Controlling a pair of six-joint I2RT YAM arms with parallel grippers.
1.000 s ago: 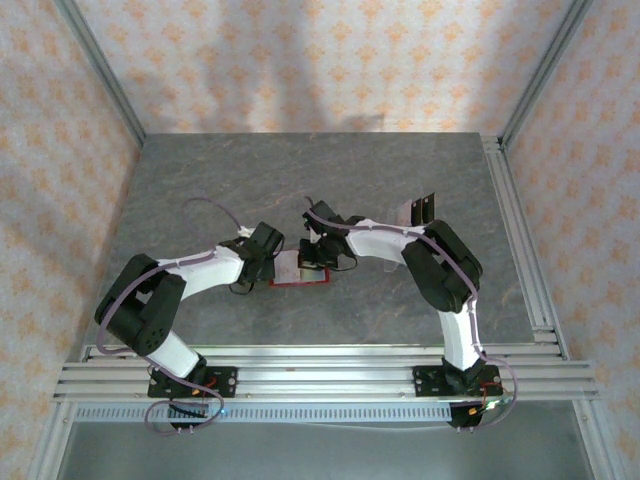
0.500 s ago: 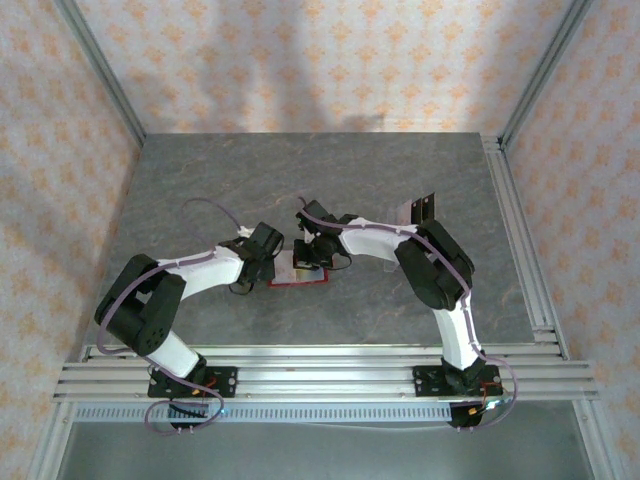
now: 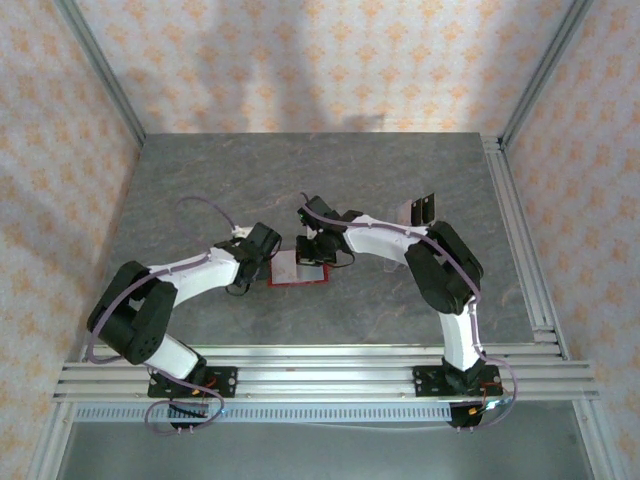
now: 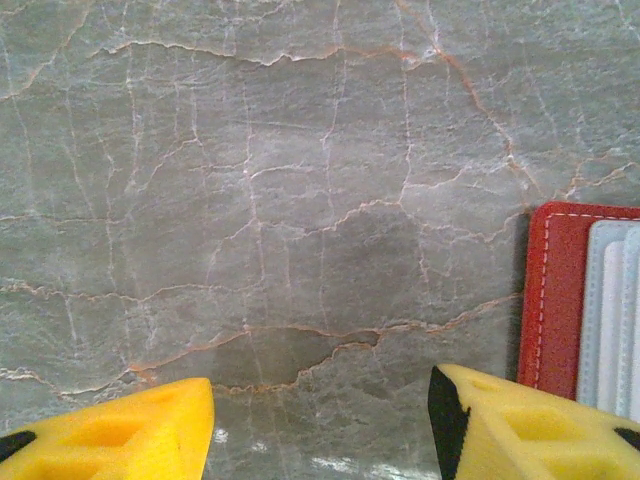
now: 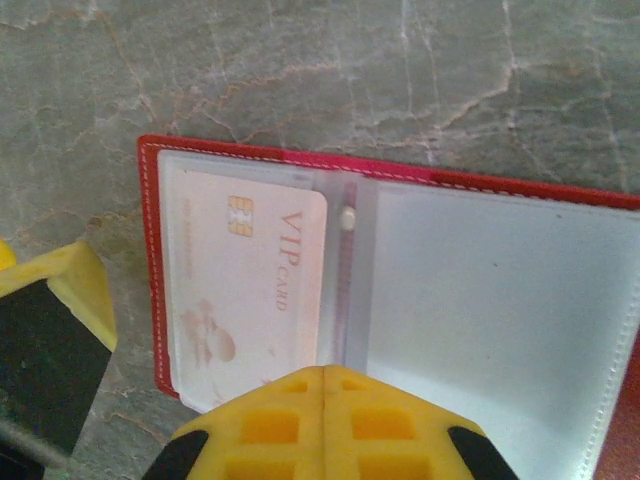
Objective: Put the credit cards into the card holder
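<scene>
The yellow-fingered left gripper (image 4: 320, 440) hovers, fingers apart and empty, just beside the unfolded red leather card holder (image 4: 552, 300), likely to steady it. A pale plastic credit card (image 5: 250, 280) sits in its clear pocket. The right gripper (image 5: 325, 425), fingers pressed together, is apparently nudging the card home.

The top camera looks down from above and behind the bases (image 3: 190, 380), far enough back to take in the whole table (image 3: 200, 190). The left wrist camera faces down, close over bare table, and catches the card holder (image 4: 555, 300) at its right edge. The right wrist camera sits nearer still, directly over the open card holder. All three views share the card holder and the table around it.
</scene>
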